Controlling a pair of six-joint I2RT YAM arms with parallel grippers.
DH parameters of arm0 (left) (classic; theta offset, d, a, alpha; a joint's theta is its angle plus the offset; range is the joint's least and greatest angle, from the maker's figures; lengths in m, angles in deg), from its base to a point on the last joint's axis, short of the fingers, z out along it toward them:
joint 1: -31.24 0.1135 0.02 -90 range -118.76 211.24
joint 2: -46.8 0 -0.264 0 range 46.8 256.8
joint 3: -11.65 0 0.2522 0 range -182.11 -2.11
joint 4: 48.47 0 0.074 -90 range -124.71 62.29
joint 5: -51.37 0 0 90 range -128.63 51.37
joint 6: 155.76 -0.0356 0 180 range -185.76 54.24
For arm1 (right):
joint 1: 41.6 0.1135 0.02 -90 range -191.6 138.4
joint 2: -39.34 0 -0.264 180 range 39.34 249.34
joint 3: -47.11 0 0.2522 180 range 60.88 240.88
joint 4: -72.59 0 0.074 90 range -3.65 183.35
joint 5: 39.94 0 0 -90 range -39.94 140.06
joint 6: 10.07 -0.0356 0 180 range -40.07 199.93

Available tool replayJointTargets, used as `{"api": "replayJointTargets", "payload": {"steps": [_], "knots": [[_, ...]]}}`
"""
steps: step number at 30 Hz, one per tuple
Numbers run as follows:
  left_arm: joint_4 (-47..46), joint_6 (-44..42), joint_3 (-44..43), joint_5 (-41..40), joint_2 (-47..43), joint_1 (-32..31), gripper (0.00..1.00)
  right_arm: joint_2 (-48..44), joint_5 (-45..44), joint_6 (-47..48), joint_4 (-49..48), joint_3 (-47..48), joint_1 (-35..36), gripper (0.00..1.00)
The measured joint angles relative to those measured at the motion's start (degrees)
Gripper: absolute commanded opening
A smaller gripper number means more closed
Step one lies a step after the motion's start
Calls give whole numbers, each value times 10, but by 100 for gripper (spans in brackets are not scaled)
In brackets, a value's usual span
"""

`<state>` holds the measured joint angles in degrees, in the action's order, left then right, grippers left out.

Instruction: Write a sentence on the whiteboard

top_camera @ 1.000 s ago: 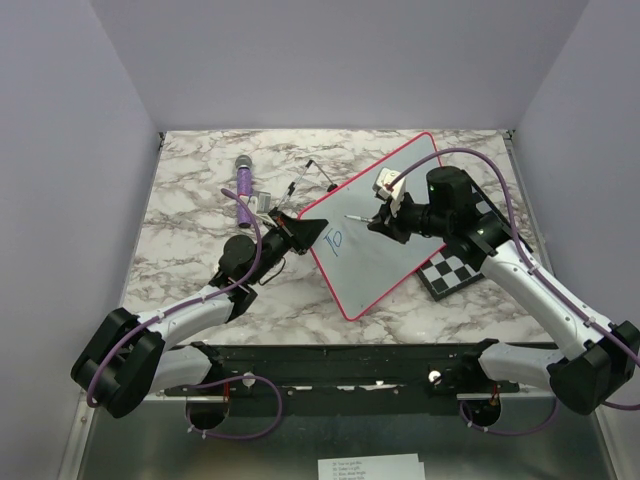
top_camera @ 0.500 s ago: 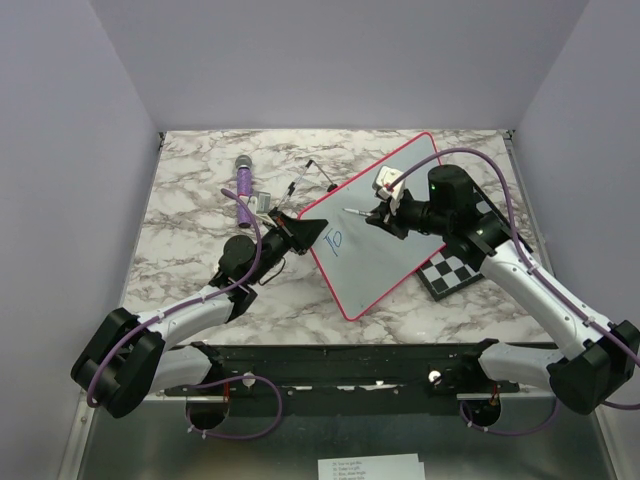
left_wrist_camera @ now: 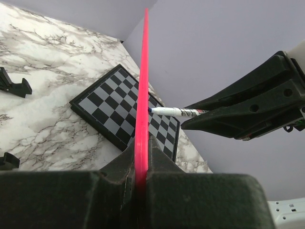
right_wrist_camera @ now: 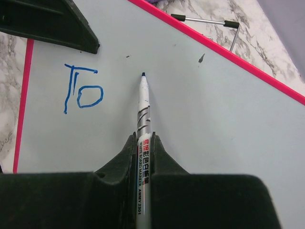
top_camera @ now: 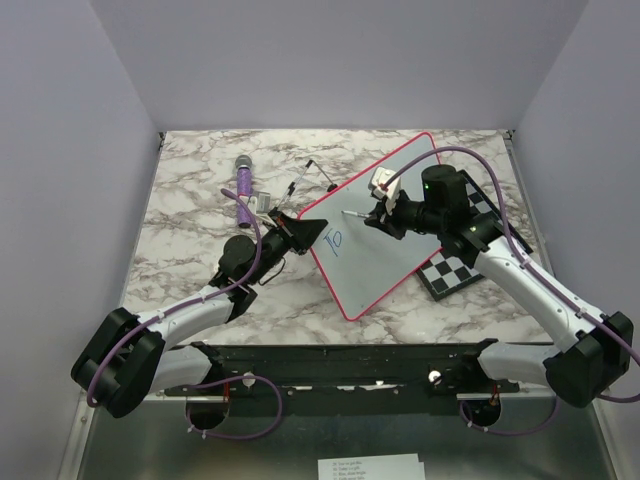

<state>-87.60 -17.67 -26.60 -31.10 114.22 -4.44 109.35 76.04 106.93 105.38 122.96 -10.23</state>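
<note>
Whiteboard (top_camera: 370,265): held up above the marble table (top_camera: 200,215), turned at an angle, pink-red rim intact all round. Its left corner is in the left gripper (left_wrist_camera: 141,148), whose jaws are clenched on the rim; the left wrist view shows the board edge-on, rising straight from between the two fingers. Writing on the whiteboard: the sentence (right_wrist_camera: 82,93) so far consists of two blue characters, a "T" and an "o", set near the board's left corner, close beside the left gripper's fingers. Right gripper (right_wrist_camera: 143,142): positioned over the face of the whiteboard, jaws clamped around a white marker (right_wrist_camera: 143,102) with printed black lettering on its barrel. The marker's dark tip points at the whiteboard's face, to the right of the "o" and apart from it, in the unmarked middle area. The tip sits at the surface, but actual contact cannot be confirmed from any view. Other items: a black-and-white chessboard (top_camera: 452,268) lies at the whiteboard's lower right edge, partly under the board. A purple cylindrical object (top_camera: 243,178) lies on the table well to the left of the whiteboard.
</note>
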Motion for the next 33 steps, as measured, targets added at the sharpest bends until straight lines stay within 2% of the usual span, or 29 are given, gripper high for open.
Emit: {"api": "replayJointTargets", "payload": {"steps": [15, 33], "knots": [[3, 5, 1, 0, 0, 4, 0, -1, 0, 5, 12, -10, 0, 1], [4, 8, 2, -4, 0, 7, 0, -51, 0, 26, 70, -84, 0, 0]]}}
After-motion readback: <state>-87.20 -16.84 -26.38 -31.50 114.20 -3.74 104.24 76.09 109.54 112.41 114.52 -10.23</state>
